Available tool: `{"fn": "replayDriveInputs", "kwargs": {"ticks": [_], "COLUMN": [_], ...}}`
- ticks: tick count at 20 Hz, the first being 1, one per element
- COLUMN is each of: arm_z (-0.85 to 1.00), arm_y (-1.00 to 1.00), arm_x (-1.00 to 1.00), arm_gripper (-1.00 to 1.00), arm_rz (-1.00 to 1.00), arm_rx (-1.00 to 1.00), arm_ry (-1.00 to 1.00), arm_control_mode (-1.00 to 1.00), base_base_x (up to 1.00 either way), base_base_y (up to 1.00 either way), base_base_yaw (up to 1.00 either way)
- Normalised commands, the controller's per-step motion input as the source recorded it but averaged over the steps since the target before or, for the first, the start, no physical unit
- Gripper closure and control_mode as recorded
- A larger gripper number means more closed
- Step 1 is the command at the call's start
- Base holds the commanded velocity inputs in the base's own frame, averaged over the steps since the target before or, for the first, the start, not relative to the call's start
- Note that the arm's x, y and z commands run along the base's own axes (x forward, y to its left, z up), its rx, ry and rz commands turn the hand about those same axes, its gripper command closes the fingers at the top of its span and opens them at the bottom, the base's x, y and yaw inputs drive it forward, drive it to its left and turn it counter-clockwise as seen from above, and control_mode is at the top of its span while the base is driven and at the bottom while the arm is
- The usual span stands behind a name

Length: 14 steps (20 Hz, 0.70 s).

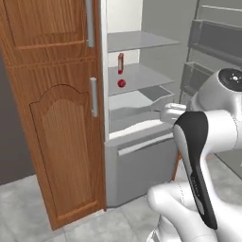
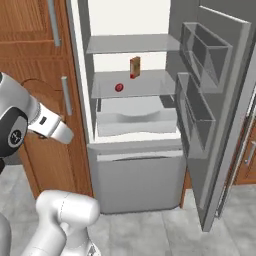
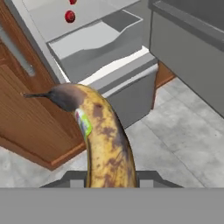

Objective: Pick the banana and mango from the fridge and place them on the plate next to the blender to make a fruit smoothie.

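The banana, yellow with brown spots and a dark stem end, stands up from between the fingers of my gripper, which is shut on it. I hold it outside the open fridge, in front of the grey lower front. The mango, a small glossy red ball, lies on the middle shelf and shows near the top of the hand view. The plate and the blender are out of view.
An upright orange-red carton stands behind the mango. The pale grey drawer sticks out below that shelf. The fridge door is swung open on the right, with bins. A brown wooden cabinet flanks the fridge on the left.
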Motion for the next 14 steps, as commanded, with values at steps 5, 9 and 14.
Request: {"fn": "replayDriveInputs", "kwargs": {"ticks": [5, 9, 14], "arm_z": [0.0, 0.0, 0.0], "arm_y": [0.0, 0.0, 0.0], "arm_x": [0.0, 0.0, 0.0], "arm_gripper": [1.0, 1.0, 1.0], "arm_rz": [0.0, 0.0, 0.0], "arm_rx": [0.0, 0.0, 0.0], "arm_ry": [0.0, 0.0, 0.0], "arm_control_mode": [1.0, 1.0, 1.0], "base_base_x": [-0.55, -0.58, -0.52], "base_base_y": [0.14, 0.17, 0.19], "base_base_yaw": [-0.64, -0.66, -0.68]}}
